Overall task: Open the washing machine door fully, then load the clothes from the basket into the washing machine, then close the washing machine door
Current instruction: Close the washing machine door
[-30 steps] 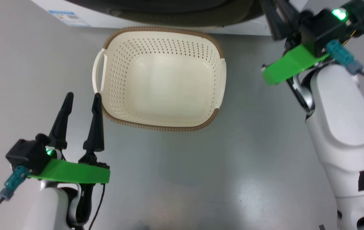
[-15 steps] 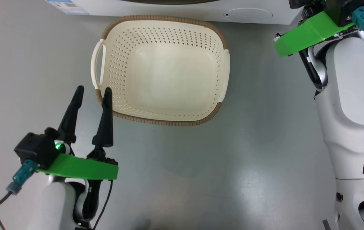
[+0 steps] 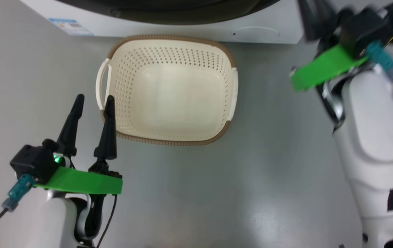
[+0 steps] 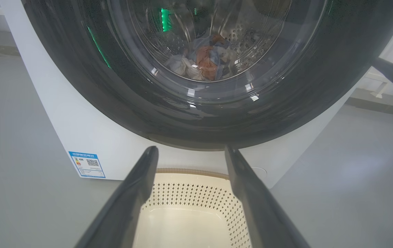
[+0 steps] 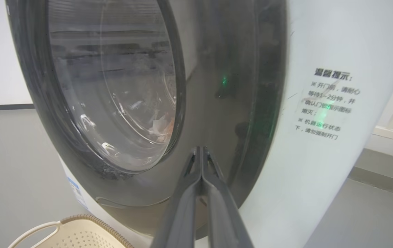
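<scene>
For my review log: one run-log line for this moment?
basket empty; clothes in drum; door looks shut; left gripper open; right gripper shut by door

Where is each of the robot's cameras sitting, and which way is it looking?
Head view: on the head, looking down at the empty basket before the washing machine; open left gripper and right forearm show.
Left wrist view: on the left wrist, facing the washing machine door, clothes behind its glass; its own open gripper shows.
Right wrist view: on the right wrist, facing that door side-on; the shut right gripper shows.
Shared: all three catch the basket.
</scene>
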Available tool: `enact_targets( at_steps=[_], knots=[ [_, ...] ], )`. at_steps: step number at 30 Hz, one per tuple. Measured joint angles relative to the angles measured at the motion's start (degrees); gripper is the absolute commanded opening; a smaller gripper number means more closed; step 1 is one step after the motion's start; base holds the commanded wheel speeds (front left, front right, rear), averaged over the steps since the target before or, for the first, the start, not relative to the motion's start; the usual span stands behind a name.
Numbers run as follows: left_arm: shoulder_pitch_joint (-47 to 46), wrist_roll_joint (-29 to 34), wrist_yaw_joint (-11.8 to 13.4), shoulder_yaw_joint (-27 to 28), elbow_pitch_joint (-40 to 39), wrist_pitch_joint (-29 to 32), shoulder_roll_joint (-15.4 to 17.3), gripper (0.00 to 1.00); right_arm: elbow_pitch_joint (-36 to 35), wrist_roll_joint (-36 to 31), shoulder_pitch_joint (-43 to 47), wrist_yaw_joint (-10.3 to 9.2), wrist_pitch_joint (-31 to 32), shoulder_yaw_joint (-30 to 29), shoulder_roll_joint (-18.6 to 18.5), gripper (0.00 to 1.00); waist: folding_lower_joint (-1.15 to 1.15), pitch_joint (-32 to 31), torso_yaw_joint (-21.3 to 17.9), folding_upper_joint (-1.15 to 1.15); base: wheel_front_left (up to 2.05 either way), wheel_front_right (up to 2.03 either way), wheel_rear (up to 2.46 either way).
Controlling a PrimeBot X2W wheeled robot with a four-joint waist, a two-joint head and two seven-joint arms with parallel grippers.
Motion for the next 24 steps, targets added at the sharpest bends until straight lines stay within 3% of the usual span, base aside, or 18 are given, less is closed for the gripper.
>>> enact_targets(
  at_steps=[21,22,23,24],
  knots=[
    [5.00,1.32,0.00,3.83,0.74,0.00,1.44,1.00,-3.88,3.97,21.79,0.00,0.04,-0.66,2.43,0.00,0.00,-8.41,-7.77,0.00,0.00,0.00,0.00],
    [5.11,1.66,0.00,3.97,0.83,0.00,1.46,1.00,-3.88,4.30,22.28,0.00,0.04,-0.76,2.56,0.04,0.00,-8.88,-8.11,0.00,0.00,0.00,0.00],
    [5.38,2.02,0.00,4.01,0.90,0.00,1.47,1.00,-3.89,4.45,22.76,0.00,0.04,-0.77,2.69,0.31,0.00,-9.36,-8.42,0.00,0.00,0.00,0.00],
    [5.76,2.49,0.00,4.00,0.99,0.00,1.52,1.00,-3.89,4.46,23.21,0.00,0.04,-0.77,2.81,0.45,0.00,-9.86,-8.73,0.00,0.00,0.00,0.00]
  ],
)
